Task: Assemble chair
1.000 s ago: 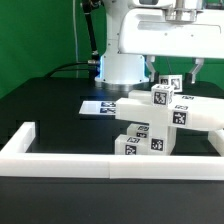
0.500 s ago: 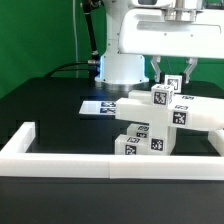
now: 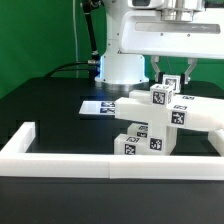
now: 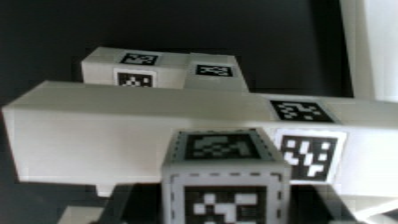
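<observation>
The partly built white chair stands at the exterior view's right of centre, a long slab on top and tagged blocks stacked below it. A small tagged upright chair part rises behind the slab. My gripper hangs straight above it, one finger on each side, shut on its top. In the wrist view the same tagged part fills the space between my jaws, with the long white slab and another tagged block beyond it. My dark fingertips show there on both sides of it.
The long white border wall runs along the front with a raised end at the exterior view's left. The marker board lies flat on the black table behind the chair. The robot base stands at the back before a green curtain.
The two fingers have drawn inward from a wider spread onto the small tagged part. The chair and the arm's height look the same.
</observation>
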You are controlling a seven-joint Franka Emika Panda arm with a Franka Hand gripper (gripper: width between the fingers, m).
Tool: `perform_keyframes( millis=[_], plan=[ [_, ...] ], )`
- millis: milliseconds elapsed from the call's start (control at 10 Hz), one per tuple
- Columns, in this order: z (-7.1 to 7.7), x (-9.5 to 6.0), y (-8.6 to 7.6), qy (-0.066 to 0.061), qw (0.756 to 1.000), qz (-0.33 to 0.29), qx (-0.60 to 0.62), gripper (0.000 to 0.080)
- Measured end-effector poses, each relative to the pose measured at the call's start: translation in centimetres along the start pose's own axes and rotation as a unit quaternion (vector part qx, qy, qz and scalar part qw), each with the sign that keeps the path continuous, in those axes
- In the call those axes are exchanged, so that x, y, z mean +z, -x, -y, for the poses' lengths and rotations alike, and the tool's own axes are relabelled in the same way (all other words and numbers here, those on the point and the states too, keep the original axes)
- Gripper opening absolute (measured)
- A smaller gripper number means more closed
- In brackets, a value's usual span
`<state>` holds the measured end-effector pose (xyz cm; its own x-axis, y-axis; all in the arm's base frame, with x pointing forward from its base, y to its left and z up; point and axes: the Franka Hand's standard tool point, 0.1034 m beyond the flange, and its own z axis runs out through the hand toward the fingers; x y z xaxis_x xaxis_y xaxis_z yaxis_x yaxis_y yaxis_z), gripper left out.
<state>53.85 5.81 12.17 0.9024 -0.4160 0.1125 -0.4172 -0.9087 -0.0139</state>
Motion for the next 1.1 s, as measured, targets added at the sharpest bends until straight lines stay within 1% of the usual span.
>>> perform_keyframes(
  millis=[300,600,700,800,900,1100],
  plan=[
    [0.03,0.00,0.02,-0.001,0.995,0.000,0.104,0.0288],
    [0.15,0.00,0.09,-0.004,0.977,0.003,0.212,0.0288],
    [0.20,0.00,0.11,-0.006,0.968,0.004,0.249,0.0288],
    [0.35,0.00,0.19,-0.010,0.950,0.007,0.312,0.0288],
    [0.42,0.00,0.23,-0.010,0.942,0.008,0.336,0.0288],
    [0.43,0.00,0.24,-0.010,0.939,0.008,0.344,0.0288]
  ],
)
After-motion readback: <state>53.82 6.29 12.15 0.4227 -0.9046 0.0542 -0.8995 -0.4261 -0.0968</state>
